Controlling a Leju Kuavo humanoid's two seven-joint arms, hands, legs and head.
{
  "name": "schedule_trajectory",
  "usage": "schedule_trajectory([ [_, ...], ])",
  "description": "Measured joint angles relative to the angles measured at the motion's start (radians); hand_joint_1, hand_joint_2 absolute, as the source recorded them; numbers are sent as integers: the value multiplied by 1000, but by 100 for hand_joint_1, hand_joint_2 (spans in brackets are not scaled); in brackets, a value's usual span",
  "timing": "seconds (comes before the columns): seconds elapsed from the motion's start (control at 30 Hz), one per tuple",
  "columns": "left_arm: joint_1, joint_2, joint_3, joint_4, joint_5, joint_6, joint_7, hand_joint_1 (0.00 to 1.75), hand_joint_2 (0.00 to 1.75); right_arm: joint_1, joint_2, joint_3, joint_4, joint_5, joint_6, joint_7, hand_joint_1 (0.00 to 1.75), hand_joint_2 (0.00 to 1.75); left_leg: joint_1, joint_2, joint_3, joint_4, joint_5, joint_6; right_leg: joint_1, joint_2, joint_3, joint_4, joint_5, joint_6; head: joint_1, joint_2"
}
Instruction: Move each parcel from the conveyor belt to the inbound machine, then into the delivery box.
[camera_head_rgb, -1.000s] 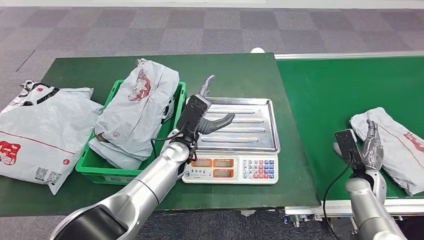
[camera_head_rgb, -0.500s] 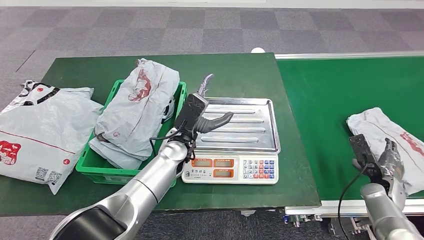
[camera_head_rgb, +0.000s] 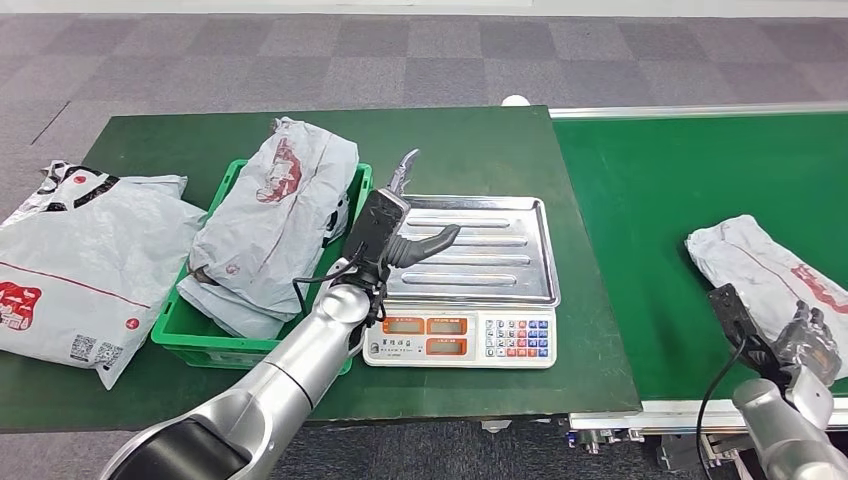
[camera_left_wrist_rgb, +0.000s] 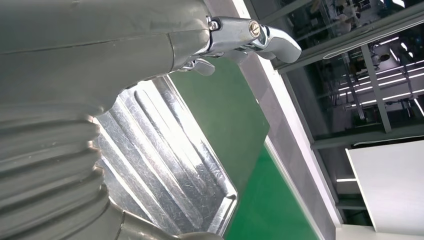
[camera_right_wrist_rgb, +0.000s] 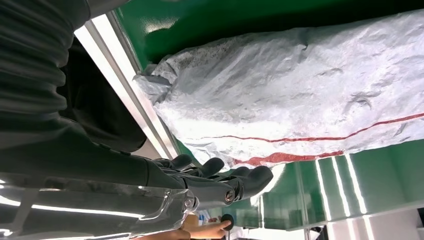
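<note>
A grey plastic parcel (camera_head_rgb: 765, 270) with red print lies on the green conveyor belt (camera_head_rgb: 660, 190) at the right. My right hand (camera_head_rgb: 810, 342) hovers at the parcel's near edge, by the belt's front rail, holding nothing. In the right wrist view its dark fingers (camera_right_wrist_rgb: 220, 181) reach past the parcel (camera_right_wrist_rgb: 300, 90) without gripping it. My left hand (camera_head_rgb: 392, 225) hangs open over the left side of the scale (camera_head_rgb: 470, 335), thumb pointing across the steel tray (camera_head_rgb: 490, 255). The green delivery crate (camera_head_rgb: 215, 347) holds grey parcels (camera_head_rgb: 275, 210).
Another grey parcel (camera_head_rgb: 90, 250) lies on the green table left of the crate. The scale's keypad and displays face the table's front edge. The steel tray (camera_left_wrist_rgb: 165, 165) is bare. Grey carpet lies beyond the table.
My right hand has drawn back from the parcel's left end toward the belt's near edge and to the right. The left hand has barely shifted over the scale.
</note>
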Motion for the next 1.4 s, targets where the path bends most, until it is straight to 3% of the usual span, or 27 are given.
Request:
schedule_trajectory([
  [0.23, 1, 0, 1, -2, 0, 0, 0, 0, 175, -3, -1, 0, 8, 4, -1, 4, 0, 175, 0, 0, 0, 0, 0, 0, 0, 0, 0, 0, 0, 0, 0, 0],
  [0.33, 1, 0, 2, -2, -5, -1, 0, 0, 175, -5, -1, 6, 12, 42, 4, 51, 0, 175, 0, 0, 0, 0, 0, 0, 0, 0, 0, 0, 0, 0, 0, 0],
  [0.73, 3, 6, 17, -6, -31, -15, 0, 0, 175, -20, -16, 22, 35, 122, 174, 169, 0, 175, 0, 0, 0, 0, 0, 0, 0, 0, 0, 0, 0, 0, 0, 0],
  [1.4, 3, 8, 37, -7, -40, -23, 0, 0, 175, -23, -29, 22, 52, 150, 213, 177, 0, 175, 0, 0, 0, 0, 0, 0, 0, 0, 0, 0, 0, 0, 0, 0],
])
